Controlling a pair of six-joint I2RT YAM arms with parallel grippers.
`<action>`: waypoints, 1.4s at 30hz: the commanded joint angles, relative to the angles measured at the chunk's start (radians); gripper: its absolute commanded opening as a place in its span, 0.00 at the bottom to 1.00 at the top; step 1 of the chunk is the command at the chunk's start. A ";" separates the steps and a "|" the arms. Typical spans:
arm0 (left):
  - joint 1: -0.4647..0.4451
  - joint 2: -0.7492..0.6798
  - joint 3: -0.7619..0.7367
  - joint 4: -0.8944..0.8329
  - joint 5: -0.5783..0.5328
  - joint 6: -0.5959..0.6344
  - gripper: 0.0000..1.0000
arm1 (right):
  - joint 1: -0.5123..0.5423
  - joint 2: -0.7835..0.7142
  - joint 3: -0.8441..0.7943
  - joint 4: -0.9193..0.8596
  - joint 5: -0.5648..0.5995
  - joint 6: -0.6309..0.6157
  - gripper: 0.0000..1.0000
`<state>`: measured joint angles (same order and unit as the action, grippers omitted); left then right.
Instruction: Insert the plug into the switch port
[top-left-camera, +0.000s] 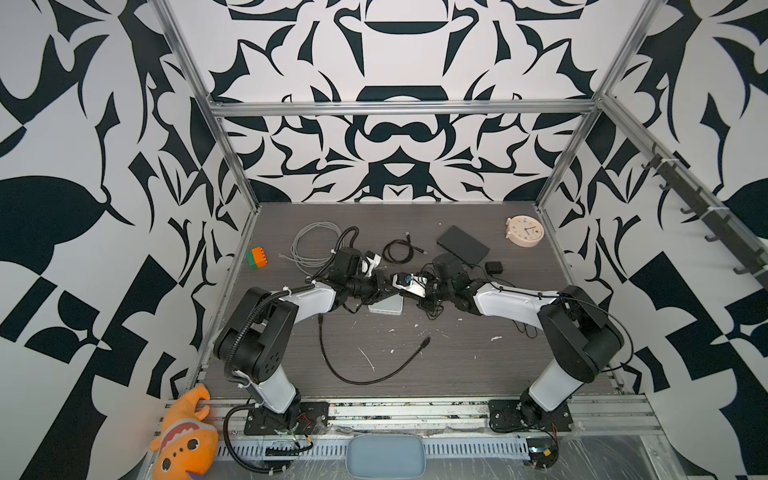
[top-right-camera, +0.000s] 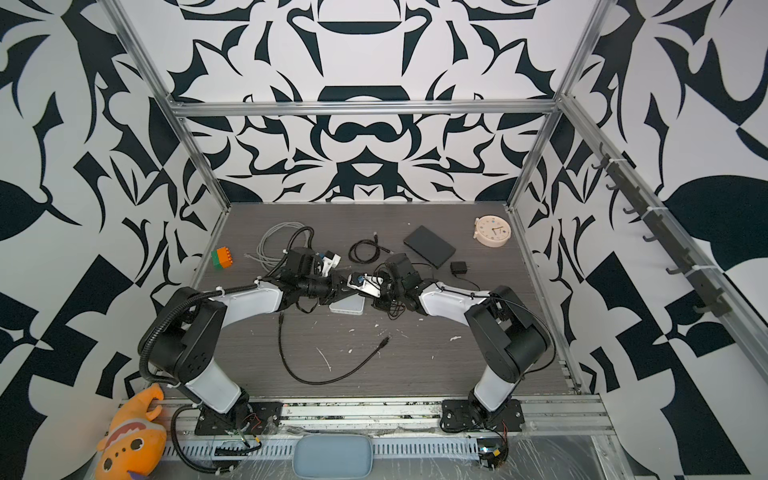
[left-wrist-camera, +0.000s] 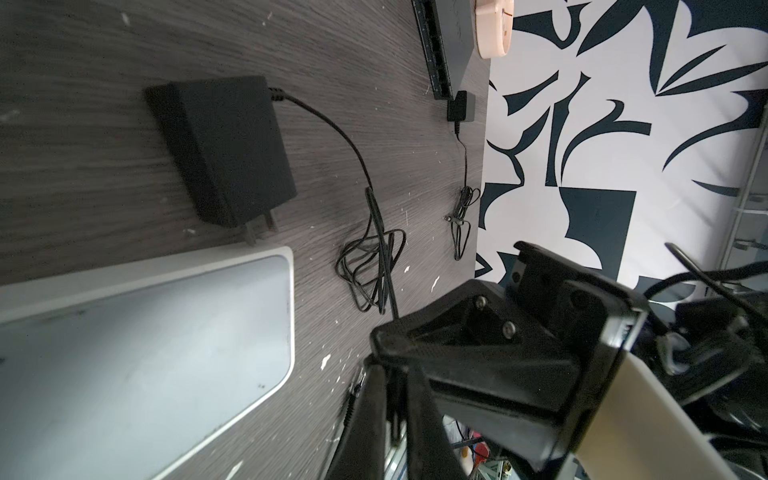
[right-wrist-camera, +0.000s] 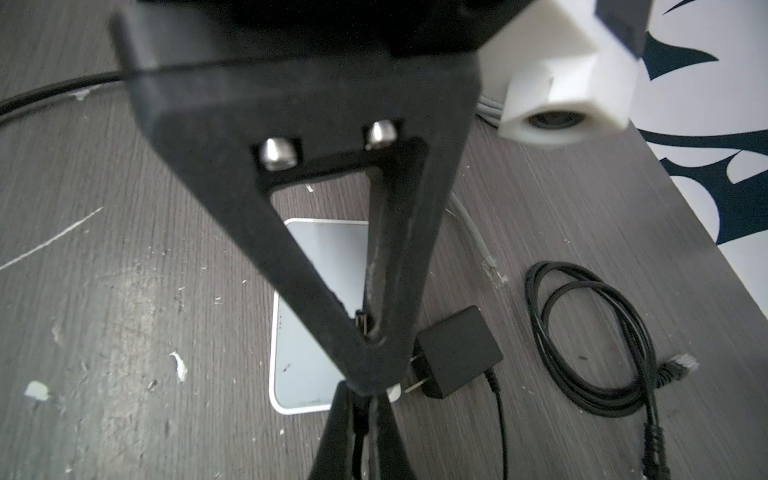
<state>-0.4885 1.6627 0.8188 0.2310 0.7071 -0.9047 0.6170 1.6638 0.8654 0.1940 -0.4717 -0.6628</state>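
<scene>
Counter (top-left-camera: 457, 365) is occupied by the white switch (left-wrist-camera: 145, 353), laid flat under both arms, presumably so its ports can be reached, with the black adapter (left-wrist-camera: 224, 145) set just beside it. The left fingers (right-wrist-camera: 316, 249) are pressed together, and a small dark plug (right-wrist-camera: 363, 326) is apparently pinched at their tips above the switch. The right fingers (right-wrist-camera: 332, 442) are shut close by, on what cannot be told.

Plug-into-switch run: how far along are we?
Done: the plug is pinched in the left gripper, held above the white box. In hand: the right gripper is shut close by it, possibly a handover; what it grips is unclear. Left: carry the plug to the white switch under the arms and insert it.
</scene>
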 joint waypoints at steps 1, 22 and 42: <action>-0.001 0.004 0.016 0.004 0.020 -0.005 0.06 | 0.004 0.001 0.034 0.026 -0.003 0.003 0.00; 0.089 -0.088 0.118 -0.457 -0.308 0.304 0.59 | -0.029 -0.032 0.063 -0.291 0.080 -0.175 0.00; 0.088 0.054 0.117 -0.389 -0.319 0.382 0.58 | -0.027 0.127 0.174 -0.398 0.121 -0.225 0.00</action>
<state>-0.3985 1.7073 0.9440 -0.1753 0.3618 -0.5449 0.5842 1.7985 0.9962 -0.1783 -0.3431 -0.8734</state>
